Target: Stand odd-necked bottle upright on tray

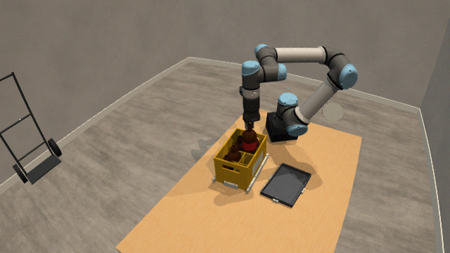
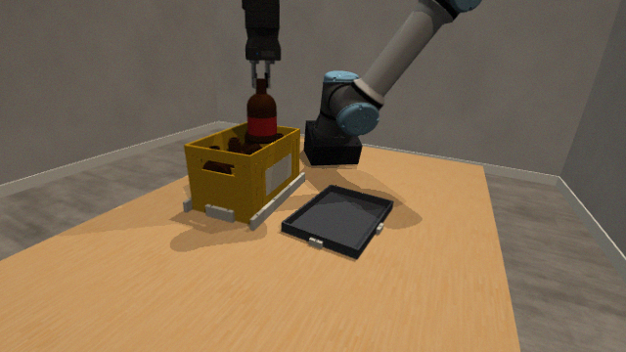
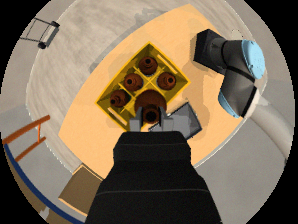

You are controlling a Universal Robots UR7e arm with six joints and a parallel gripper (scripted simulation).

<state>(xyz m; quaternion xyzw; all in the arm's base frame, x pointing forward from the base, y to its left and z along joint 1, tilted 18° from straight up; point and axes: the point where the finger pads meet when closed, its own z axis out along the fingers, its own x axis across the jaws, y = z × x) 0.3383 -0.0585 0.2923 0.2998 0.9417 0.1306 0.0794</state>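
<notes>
My gripper (image 1: 249, 126) (image 2: 261, 84) (image 3: 150, 112) is shut on the neck of a brown bottle (image 1: 249, 135) (image 2: 262, 105) (image 3: 150, 100) with a red label. The bottle hangs upright, raised over the yellow crate (image 1: 225, 176) (image 2: 220, 191) (image 3: 175, 67), its label above the rim and its base about rim height in the exterior view. In the wrist view the other bottles stand in the crate: one at the top (image 3: 148, 65), one at the right (image 3: 168, 80), one in the middle (image 3: 133, 81) and one at the left (image 3: 119, 99). The black tray (image 1: 286, 183) (image 2: 337, 217) is empty. Neck thickness differences cannot be told.
The tray lies beside the crate, with a low raised rim and small light clips at its edges. A light rail (image 1: 257, 173) (image 2: 278, 200) runs along the crate's base on the tray side. The robot's black base (image 1: 281, 131) (image 2: 333, 152) stands behind the tray and crate.
</notes>
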